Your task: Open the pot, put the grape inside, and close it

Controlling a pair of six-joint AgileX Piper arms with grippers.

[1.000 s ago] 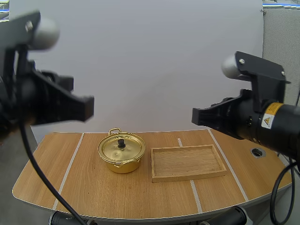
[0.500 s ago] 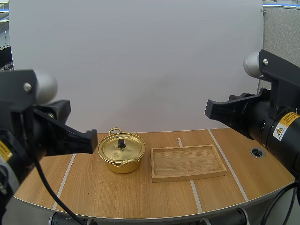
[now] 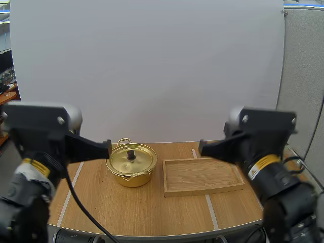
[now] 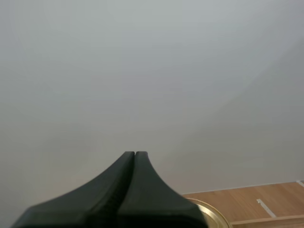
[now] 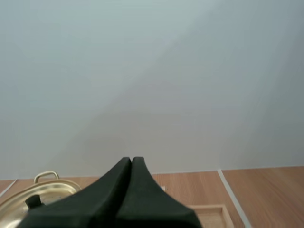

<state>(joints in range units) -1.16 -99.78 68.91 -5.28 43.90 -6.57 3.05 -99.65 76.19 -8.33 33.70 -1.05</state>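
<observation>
- Shiny gold round metal pot [image 3: 130,164], lid on with its black knob [image 3: 131,153], sits near the table's [image 3: 152,212] far edge — just beside the shallow wooden tray's [image 3: 202,175] left edge.
- Left gripper [image 4: 135,155], fingers pressed together and empty, looks the nearer; the pot lies forward, below, slightly right.
- Right gripper [image 5: 131,159], likewise closed on nothing, has the pot forward-left.

On the table [image 3: 126,215] the pot [image 3: 130,179], lid [image 3: 123,161] on, stands just left of the tray [image 3: 202,175].
</observation>
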